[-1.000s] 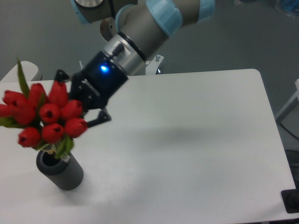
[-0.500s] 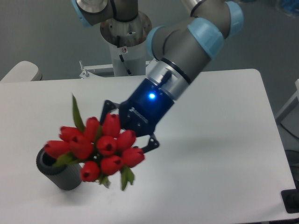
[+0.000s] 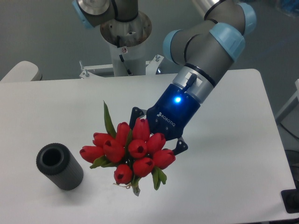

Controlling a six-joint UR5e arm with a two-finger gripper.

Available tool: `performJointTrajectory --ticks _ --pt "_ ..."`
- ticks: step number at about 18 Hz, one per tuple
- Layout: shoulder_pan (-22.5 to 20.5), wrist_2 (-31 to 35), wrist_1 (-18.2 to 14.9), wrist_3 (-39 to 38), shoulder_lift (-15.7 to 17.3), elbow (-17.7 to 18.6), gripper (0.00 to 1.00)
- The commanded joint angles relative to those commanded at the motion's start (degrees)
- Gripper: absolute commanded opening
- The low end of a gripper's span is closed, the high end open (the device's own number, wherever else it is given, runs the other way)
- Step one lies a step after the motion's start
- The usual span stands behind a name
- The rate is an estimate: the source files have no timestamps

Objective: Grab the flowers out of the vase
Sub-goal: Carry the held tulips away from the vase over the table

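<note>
The flowers point(image 3: 131, 151), a tight bunch of red tulip buds with green leaves, hang in the air over the table's front middle, buds toward the camera. My gripper point(image 3: 156, 135) is shut on their stems, which lie hidden behind the buds. The vase point(image 3: 59, 166), a short dark grey ribbed cylinder with a round black hole, stands empty at the front left of the white table point(image 3: 233, 116). A clear gap separates the bunch from the vase.
The arm's base column point(image 3: 125, 42) stands at the table's back edge. A pale rounded object point(image 3: 21, 71) sits off the far left corner. A dark item point(image 3: 292, 200) shows at the lower right, beyond the table's edge.
The bunch has come out of the vase and moved right with my gripper, from directly above the vase to well clear of it. The vase is left empty.
</note>
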State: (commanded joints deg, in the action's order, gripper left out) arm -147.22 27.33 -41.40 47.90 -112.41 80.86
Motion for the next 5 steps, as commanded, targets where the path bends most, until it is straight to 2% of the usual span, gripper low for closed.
performJointTrajectory --ticks 5 --pt "-0.9 -0.1 0.0 1.3 0.4 0.5 0.38"
